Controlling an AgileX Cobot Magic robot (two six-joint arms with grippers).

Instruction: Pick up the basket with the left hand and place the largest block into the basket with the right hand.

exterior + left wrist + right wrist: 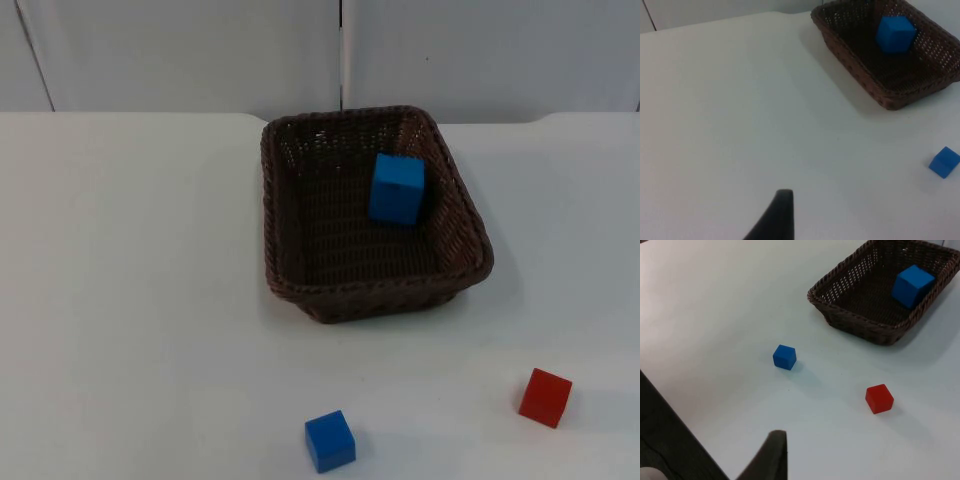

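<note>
Basket (pixel 300 250) of dark brown wicker sits flat on the white table (pixel 130 300), its far end near the grey partition wall (pixel 180 50). Inside it, toward the far right corner, a large blue block (pixel 397 188) leans against the right-hand wall of the weave. The left wrist view takes in the basket (pixel 855 60) and the large blue block (pixel 895 34) from across a wide stretch of table (pixel 730 110); the right wrist view shows the same basket (pixel 840 305) and large blue block (pixel 912 285) from the near side.

Nearer the camera than the basket, well apart from it, lie two smaller cubes — a small blue block (pixel 330 441) off its near-left corner and a red block (pixel 545 397) off its near-right corner. The right wrist view holds both, the small blue block (pixel 784 357) and the red block (pixel 879 398); the left wrist view catches the small blue block (pixel 944 162) alone.

Each wrist view carries one black fingertip above bare table — left gripper (pixel 779 210), right gripper (pixel 771 452) — touching and holding nothing; how wide either stands cannot be told.
</note>
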